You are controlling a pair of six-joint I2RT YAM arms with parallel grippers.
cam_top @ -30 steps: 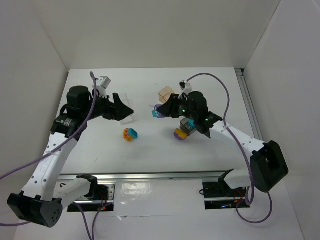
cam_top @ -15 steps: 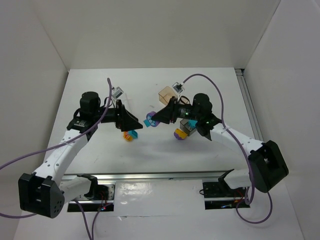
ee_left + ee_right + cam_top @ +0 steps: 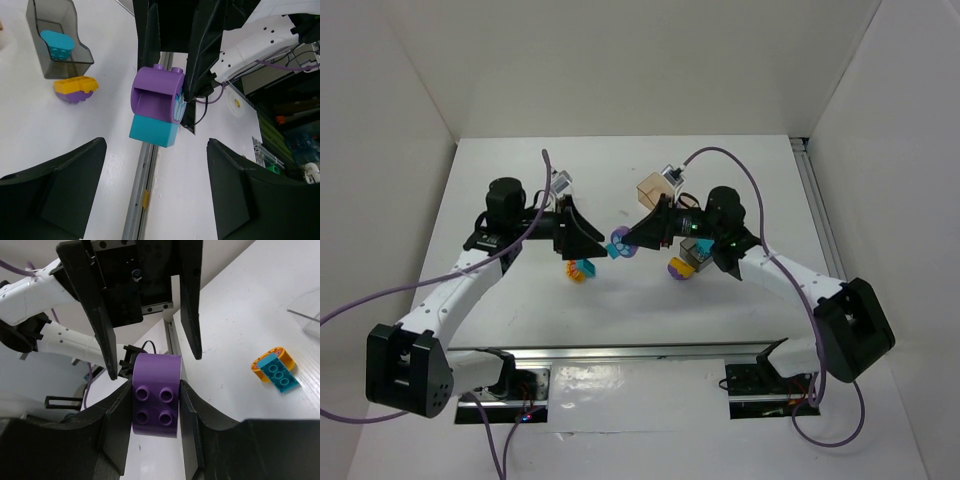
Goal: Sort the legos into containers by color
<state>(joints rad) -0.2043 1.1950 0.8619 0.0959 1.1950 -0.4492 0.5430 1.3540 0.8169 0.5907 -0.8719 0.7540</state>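
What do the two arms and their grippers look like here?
Both the left arm and the right arm have white links, black joint housings and a loose purple cable. The left gripper and right gripper each have two black tapering fingers. Small green lights glow near the right wrist.

— What closes this place in?
— Plain white panels: a far wall (image 3: 640, 60), a left wall (image 3: 370, 150) and a right wall (image 3: 905, 150), all bare, standing around a white surface (image 3: 620, 315).
— Anything along its edges?
— A metal rail (image 3: 650, 350) crosses the near edge, and a slim track (image 3: 817, 200) follows the right edge toward the far corner.
— And the light?
— Soft and even, with faint shadows on the surface and glare on a glossy strip (image 3: 610, 378) just near of the rail.
— Beyond that?
— In the left wrist view, dim clutter (image 3: 280, 125), too blurred to name.
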